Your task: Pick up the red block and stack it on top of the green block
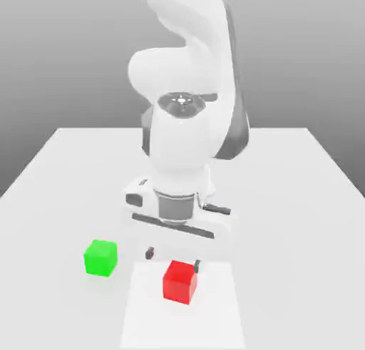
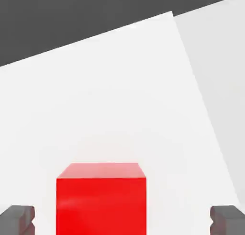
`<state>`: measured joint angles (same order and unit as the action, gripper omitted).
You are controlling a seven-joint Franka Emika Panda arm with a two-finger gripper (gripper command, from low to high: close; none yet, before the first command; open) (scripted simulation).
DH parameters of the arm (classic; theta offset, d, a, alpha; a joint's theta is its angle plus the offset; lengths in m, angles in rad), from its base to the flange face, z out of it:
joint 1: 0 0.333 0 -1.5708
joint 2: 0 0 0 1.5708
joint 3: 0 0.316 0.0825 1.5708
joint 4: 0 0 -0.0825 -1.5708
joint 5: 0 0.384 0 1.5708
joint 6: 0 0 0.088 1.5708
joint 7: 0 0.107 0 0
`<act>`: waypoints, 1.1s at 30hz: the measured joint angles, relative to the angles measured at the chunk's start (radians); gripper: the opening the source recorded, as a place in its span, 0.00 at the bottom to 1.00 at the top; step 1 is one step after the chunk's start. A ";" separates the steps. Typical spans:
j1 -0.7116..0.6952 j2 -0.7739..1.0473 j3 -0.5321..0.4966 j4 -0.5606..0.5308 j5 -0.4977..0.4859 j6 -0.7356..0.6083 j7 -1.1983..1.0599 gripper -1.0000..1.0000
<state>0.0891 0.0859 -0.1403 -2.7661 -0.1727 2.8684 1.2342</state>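
The red block (image 1: 180, 281) sits on the white table near its front edge. The green block (image 1: 100, 258) rests on the table to the exterior view's left of it, about a block's width apart. My gripper (image 1: 173, 259) hangs low over the red block, open, with its dark fingertips (image 1: 150, 253) spread wider than the block. In the hand view the red block (image 2: 101, 198) lies between the two fingertips (image 2: 16, 219) of the gripper (image 2: 122, 220), touching neither, with a wider gap on one side.
The white table (image 1: 299, 199) stretches around the arm's base. A lighter rectangular patch (image 1: 214, 320) lies under the red block. Dark floor (image 2: 72, 18) shows beyond the table's edge in the hand view.
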 joint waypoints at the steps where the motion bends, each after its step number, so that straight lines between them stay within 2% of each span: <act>1: 0.002 0.014 -0.004 0.002 -0.009 0.011 0.006 0.50; 5: 0.002 0.048 -0.005 0.007 -0.014 0.037 0.011 0.50; 9: -0.018 0.100 0.022 0.012 0.019 0.076 -0.013 0.50; 15: -0.092 0.159 0.116 0.018 0.106 0.124 -0.075 0.50; 16: -0.110 0.168 0.138 0.019 0.121 0.132 -0.087 0.00; 23: -0.116 0.170 0.145 0.019 0.121 0.135 -0.086 0.00; 33: -0.032 0.079 0.029 0.011 -0.016 0.060 0.013 0.00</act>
<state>0.0567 0.1651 -0.1113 -2.7554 -0.1886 2.9287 1.2468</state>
